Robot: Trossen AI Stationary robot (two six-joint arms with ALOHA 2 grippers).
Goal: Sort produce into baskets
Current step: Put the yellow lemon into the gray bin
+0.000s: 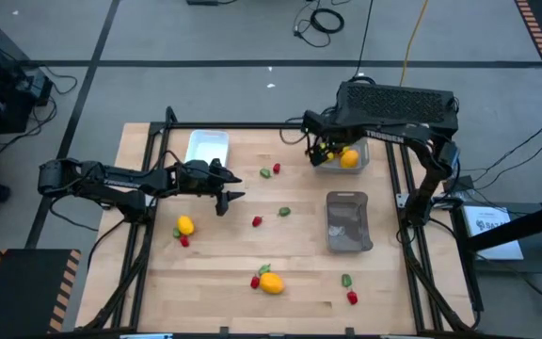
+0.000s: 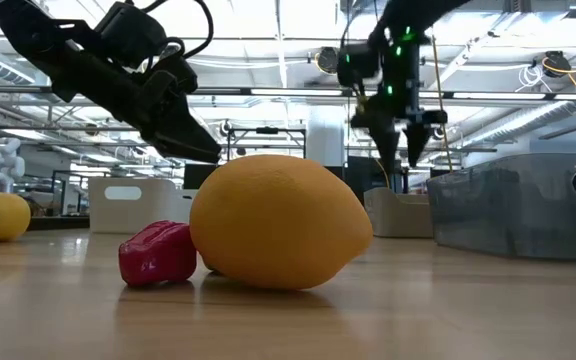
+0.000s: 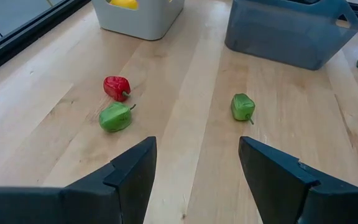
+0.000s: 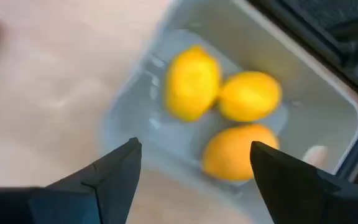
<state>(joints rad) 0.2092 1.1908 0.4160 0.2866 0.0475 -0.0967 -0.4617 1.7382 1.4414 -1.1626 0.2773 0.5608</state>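
Dark and spread wide, the two fingers of the right gripper [image 4: 191, 174] hang empty above the pale grey basket [image 1: 340, 160] at the far right of the table; in the right wrist view three yellow lemons [image 4: 222, 115] lie together inside it, touching one another. In the high view this gripper [image 1: 322, 148] sits over the basket's left edge, and one lemon [image 1: 349, 158] and parts of the others show past it.

The left gripper [image 1: 231, 188] is also open and holds nothing, hovering above the wood left of the table's middle, just in front of the white basket [image 1: 207, 146]. Its wrist view looks past the parted fingers [image 3: 135, 171] at a red piece [image 3: 117, 87] and a green piece [image 3: 115, 117] lying close together, with another green piece [image 3: 243, 106] apart from them on bare wood. Beyond these stand the pale grey basket [image 3: 140, 17] and the darker grey basket [image 3: 291, 31].

The darker grey basket [image 1: 348, 221] stands on the right half of the table, near the pale one. Loose produce is scattered across the wooden table [image 1: 205, 282]: a lemon [image 1: 185, 225] with a red piece [image 1: 184, 241] near it on the left, a red piece [image 1: 257, 221] and a green piece [image 1: 284, 212] near the middle, and a red piece [image 1: 276, 168] beside a green one [image 1: 265, 172] farther back. Toward the near edge lies another lemon [image 1: 271, 282] with a red piece [image 1: 255, 281] touching it; the low view shows this lemon [image 2: 280, 222] and red piece [image 2: 158, 253] close up. A green piece [image 1: 346, 280] and a red piece [image 1: 352, 298] lie near the front right.
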